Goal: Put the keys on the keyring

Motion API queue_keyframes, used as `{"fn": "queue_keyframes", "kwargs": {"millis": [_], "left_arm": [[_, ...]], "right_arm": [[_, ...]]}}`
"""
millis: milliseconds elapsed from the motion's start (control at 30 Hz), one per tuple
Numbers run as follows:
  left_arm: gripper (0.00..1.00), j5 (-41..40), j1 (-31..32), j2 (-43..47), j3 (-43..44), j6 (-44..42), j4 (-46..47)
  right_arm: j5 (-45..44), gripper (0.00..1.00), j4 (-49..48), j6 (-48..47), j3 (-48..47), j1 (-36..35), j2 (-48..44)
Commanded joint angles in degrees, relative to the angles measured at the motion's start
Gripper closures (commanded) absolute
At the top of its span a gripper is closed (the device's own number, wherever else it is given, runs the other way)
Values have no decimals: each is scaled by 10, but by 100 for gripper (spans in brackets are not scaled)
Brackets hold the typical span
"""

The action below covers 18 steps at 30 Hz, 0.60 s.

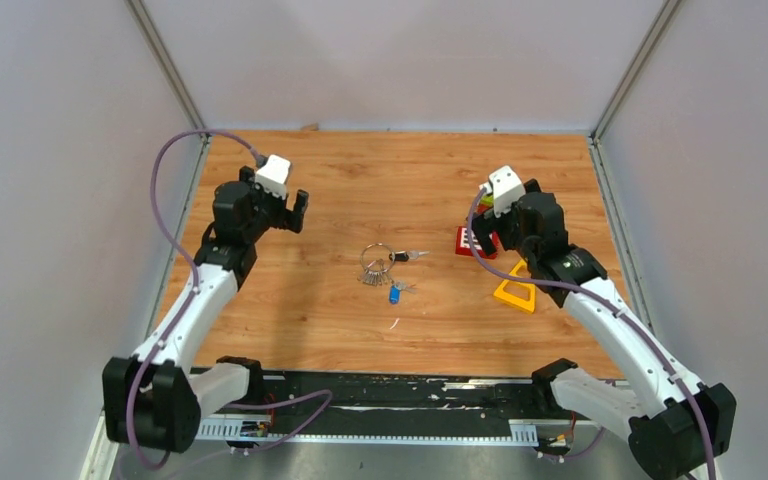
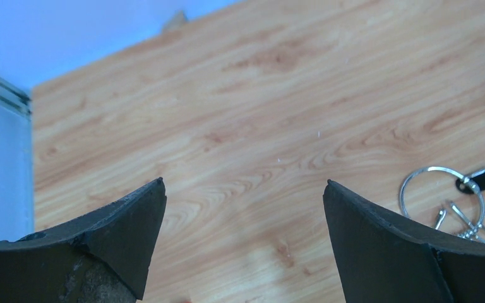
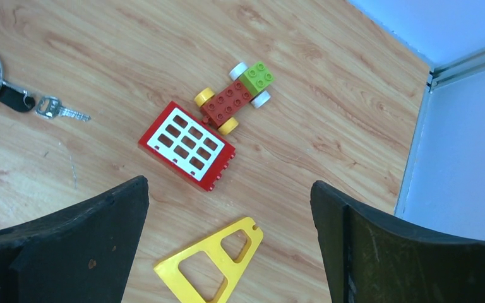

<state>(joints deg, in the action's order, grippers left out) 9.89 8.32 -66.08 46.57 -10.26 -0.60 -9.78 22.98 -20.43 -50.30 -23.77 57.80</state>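
The keyring [image 1: 375, 253] is a thin silver ring lying mid-table, with small silver keys [image 1: 370, 277] and a blue tag [image 1: 394, 294] below it. The key [image 1: 403, 256], all silver with a black tag beside its head, lies at the ring's right rim; I cannot tell if it is threaded on. My left gripper [image 1: 290, 218] is open and empty, left of the ring; in its wrist view the gripper [image 2: 244, 183] sees the ring [image 2: 441, 168] and key [image 2: 480, 179] at the right. My right gripper [image 1: 487, 243] is open and empty, right of the key. In the right wrist view the gripper [image 3: 230, 183] has the key [image 3: 14, 100] far left.
A red window plate [image 3: 187, 146], a small brick car [image 3: 233, 98] and a yellow triangular frame [image 3: 209, 265] lie under and by my right gripper. Side walls stand close on both sides. A small white scrap [image 1: 394, 323] lies below the blue tag.
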Motion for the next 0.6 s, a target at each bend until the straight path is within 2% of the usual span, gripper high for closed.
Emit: {"fn": "queue_keyframes", "kwargs": {"millis": [0,200,300,400,567], "left_arm": [[0,-23,-4,96,-58,36,135],[0,1,-5,186,-104,39,129],[0,0,-5,196,-103,43,111],[0,-3,-5,205,-123,51,144],[0,1,-5,203,-128,53,148]], "right_arm": [[-26,0,-51,44,-1,3,-36],[-10,0,-47,49,3,3,-72],[-5,0,-59,47,14,3,-85],[-8,0,-76,45,26,3,-101],[-13,0,-98,45,49,3,-115]]}}
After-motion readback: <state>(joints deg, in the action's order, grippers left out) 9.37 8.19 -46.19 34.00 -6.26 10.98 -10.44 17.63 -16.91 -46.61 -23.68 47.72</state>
